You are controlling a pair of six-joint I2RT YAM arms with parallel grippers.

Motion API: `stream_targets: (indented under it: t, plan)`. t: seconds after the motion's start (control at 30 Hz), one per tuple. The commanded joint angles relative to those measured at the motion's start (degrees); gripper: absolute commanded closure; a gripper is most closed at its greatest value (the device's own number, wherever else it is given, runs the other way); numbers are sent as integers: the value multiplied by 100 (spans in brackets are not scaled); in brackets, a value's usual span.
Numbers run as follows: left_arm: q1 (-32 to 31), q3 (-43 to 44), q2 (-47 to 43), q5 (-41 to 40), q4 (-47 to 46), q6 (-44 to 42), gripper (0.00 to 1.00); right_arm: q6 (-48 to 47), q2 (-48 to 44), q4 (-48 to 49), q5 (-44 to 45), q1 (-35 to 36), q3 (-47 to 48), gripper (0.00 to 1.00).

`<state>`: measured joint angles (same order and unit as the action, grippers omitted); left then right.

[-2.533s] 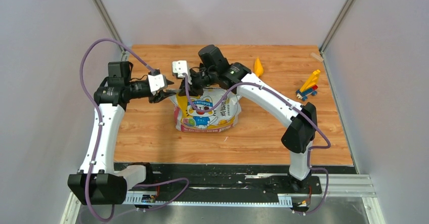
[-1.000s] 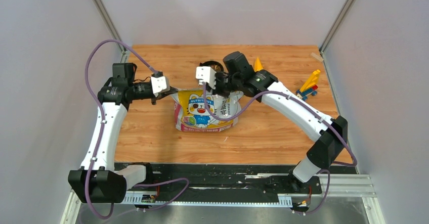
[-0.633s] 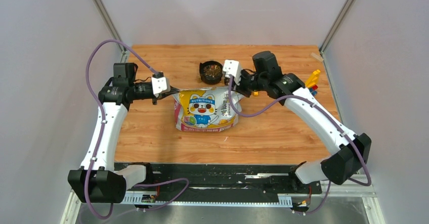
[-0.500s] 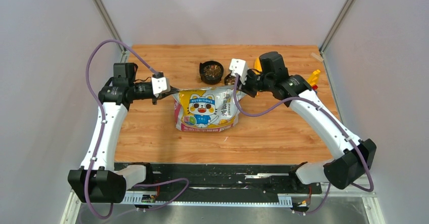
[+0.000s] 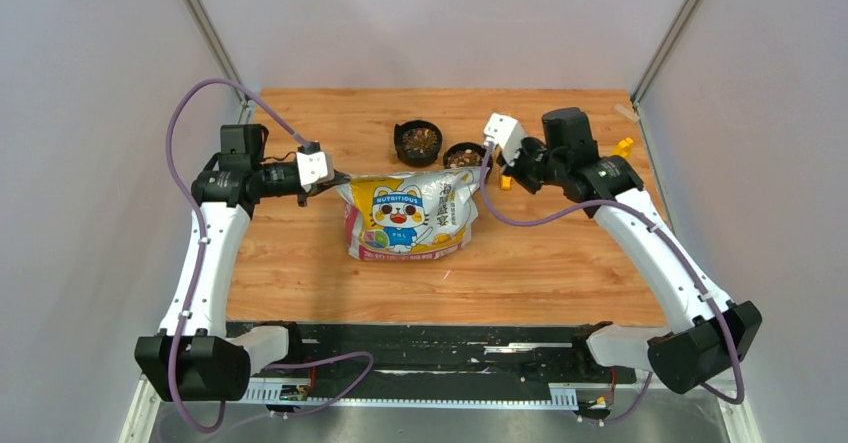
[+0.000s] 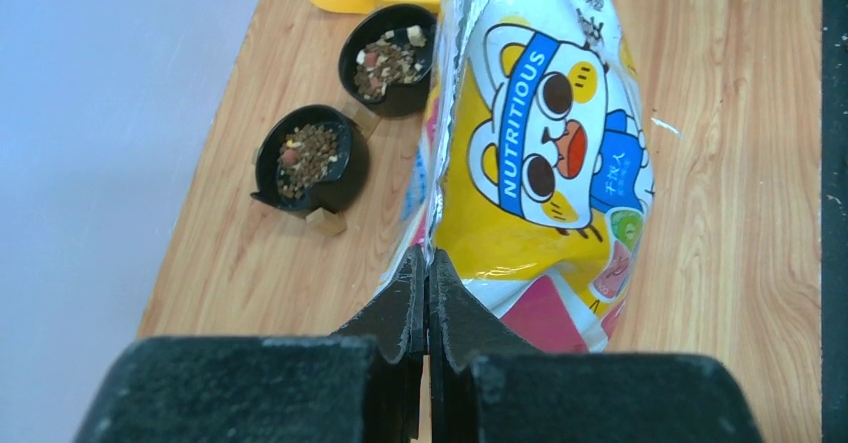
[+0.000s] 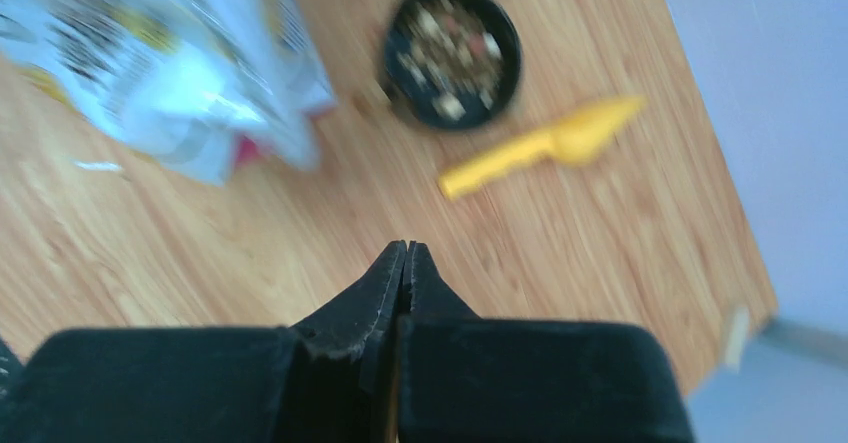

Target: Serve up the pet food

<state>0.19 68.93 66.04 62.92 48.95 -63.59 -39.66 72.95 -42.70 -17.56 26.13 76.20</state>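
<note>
On the wooden table (image 5: 300,263) is a cat-printed bag (image 5: 410,213), its edge clenched in the left gripper (image 6: 428,273). The right gripper (image 7: 402,263) is closed on nothing, above bare wood. Behind the bag, a near bowl (image 6: 268,148) and a far bowl (image 6: 400,98) hold the pet food (image 6: 306,155). A yellow scoop (image 7: 540,148) lies beside the near bowl.

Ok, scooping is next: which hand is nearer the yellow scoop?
Right. The right hand hovers beside the scoop, shut and empty; the left hand pinches the bag at its opposite edge.
</note>
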Motion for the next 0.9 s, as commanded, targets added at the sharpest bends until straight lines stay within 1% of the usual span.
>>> stream_targets:
  t: [0.0,0.07,0.13,0.17,0.2,0.23,0.27,0.3,0.37,0.4,0.43,0.5,0.67,0.73,0.87]
  plan:
    - [241,126,63,-269,162,-110,100,-62,-177,-722,1186,-482,243,100]
    - [245,129,63,-234,136,-91,97,65,-188,-803,946,-486,518,100]
    - [241,133,64,-220,110,-69,86,205,-225,-797,546,-486,714,100]
    - [243,115,57,-215,90,-14,72,315,-227,-780,271,-479,823,92]
    - [240,101,36,-211,41,4,65,436,-228,-746,45,-458,899,77]
    - [244,74,25,-215,16,24,55,546,-220,-683,-198,-423,966,63]
    - [244,58,-3,-233,-37,37,52,652,-213,-588,-460,-371,1010,51]
    - [243,24,-21,-247,-62,81,49,721,-185,-479,-693,-298,1044,42]
    - [245,-10,-81,-266,-128,103,47,822,-122,-213,-1135,-66,1063,29]
    - [245,-21,-115,-268,-150,116,46,836,-62,-39,-1300,92,1064,21]
    - [245,-25,-130,-260,-154,123,46,830,30,106,-1413,272,1078,17]
    - [245,-20,-142,-262,-154,130,46,796,283,411,-1529,609,1174,14]
    - [244,-30,-143,-243,-192,172,47,710,1259,935,-1878,1184,1765,14]
    - [245,-38,-132,-237,-259,230,48,646,1729,1018,-2024,1344,2106,15]
    - [245,22,-54,-183,-259,281,52,413,2533,1032,-2006,1736,2809,20]
